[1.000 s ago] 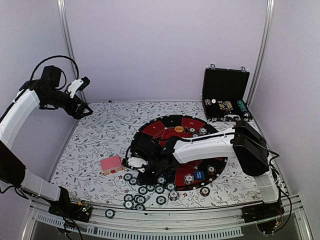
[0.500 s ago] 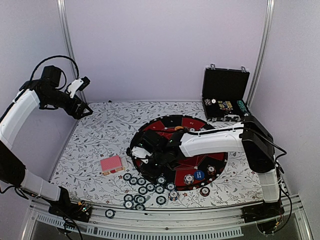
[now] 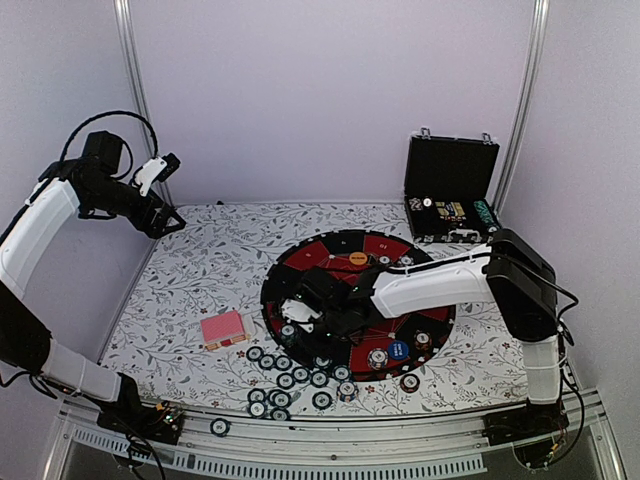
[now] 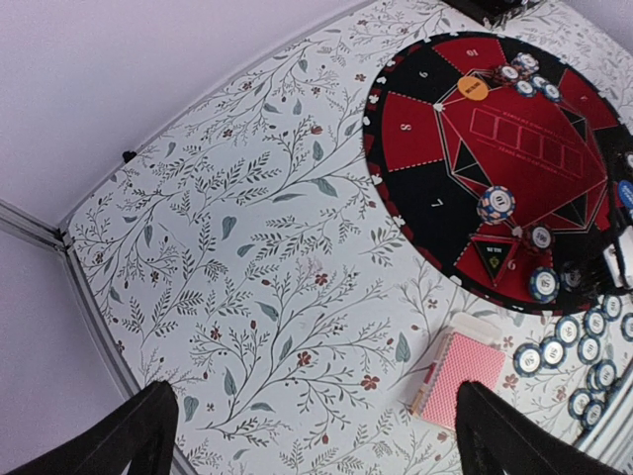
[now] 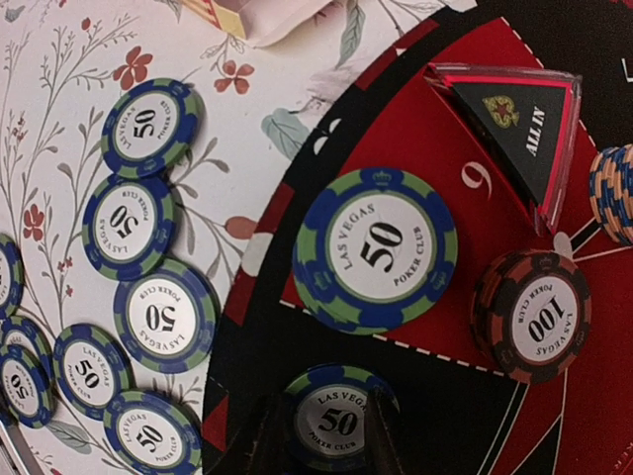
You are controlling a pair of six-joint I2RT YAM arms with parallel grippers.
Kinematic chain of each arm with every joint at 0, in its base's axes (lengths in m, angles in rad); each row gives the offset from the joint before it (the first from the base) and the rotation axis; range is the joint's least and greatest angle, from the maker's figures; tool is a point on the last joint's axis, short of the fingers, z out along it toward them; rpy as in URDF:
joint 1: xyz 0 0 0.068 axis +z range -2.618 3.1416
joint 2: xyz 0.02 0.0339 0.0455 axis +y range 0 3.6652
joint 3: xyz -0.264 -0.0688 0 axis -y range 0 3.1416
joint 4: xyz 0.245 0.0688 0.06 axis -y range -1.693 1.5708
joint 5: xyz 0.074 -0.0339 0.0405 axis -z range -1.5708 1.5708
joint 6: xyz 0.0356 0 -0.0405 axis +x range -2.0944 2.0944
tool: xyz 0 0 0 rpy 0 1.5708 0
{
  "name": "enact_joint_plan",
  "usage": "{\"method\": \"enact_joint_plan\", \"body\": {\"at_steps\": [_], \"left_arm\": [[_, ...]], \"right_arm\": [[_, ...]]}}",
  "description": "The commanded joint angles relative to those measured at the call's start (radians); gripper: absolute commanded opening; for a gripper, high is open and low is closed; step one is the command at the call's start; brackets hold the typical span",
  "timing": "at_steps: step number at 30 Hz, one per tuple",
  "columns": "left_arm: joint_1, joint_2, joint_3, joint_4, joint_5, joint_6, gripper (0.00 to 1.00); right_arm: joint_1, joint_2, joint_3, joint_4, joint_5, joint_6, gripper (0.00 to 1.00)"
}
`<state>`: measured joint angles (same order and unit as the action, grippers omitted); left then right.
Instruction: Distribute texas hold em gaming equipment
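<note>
Blue-green striped round chip [image 5: 336, 421] is pinched in our right gripper [image 5: 324, 437], over red-black round mat [image 5: 381, 139]; left gripper [image 4: 316, 391] gapes empty, farther off.

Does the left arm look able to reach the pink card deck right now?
Probably yes: the deck lies uncovered on the cloth, the left gripper is open, and the right gripper is over the mat.

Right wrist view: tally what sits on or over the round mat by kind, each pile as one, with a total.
Green-blue 50 chips: 2, one in the right claw
Brown-red 100 chips: 1
Blue-orange striped pile: 1
ALL IN marker: 1
Total: 5
</note>
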<state>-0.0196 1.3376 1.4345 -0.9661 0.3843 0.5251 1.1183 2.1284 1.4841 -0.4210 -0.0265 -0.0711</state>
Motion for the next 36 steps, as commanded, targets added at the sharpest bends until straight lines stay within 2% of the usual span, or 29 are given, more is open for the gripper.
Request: {"method": "enact_joint_plan", "body": {"at_steps": [1, 10, 15, 17, 24, 36], "left_arm": [[-0.009, 0.002, 0.020, -0.012, 0.006, 0.004, 1.00], [-0.009, 0.008, 0.025, -0.014, 0.010, 0.002, 1.00], [-0.009, 0.006, 0.015, -0.012, 0.016, 0.007, 1.00], [-0.009, 0.006, 0.007, -0.007, 0.020, 0.007, 1.00], [-0.009, 0.004, -0.035, 0.006, 0.021, 0.003, 1.00], [-0.009, 0.001, -0.032, 0.006, 0.017, 0.006, 1.00]], "right_arm": [[-0.023, -0.050, -0.088, -0.017, 0.058, 0.016, 0.26], [-0.028, -0.218, -0.272, -0.013, 0.082, 0.058, 0.17], [-0.029, -0.285, -0.307, -0.032, 0.101, 0.067, 0.17], [-0.028, -0.295, -0.279, -0.035, 0.092, 0.067, 0.21], [-0.029, -0.210, -0.104, -0.004, -0.030, 0.067, 0.38], [0.005, -0.100, -0.107, 0.008, -0.072, 0.066, 0.36]]}}
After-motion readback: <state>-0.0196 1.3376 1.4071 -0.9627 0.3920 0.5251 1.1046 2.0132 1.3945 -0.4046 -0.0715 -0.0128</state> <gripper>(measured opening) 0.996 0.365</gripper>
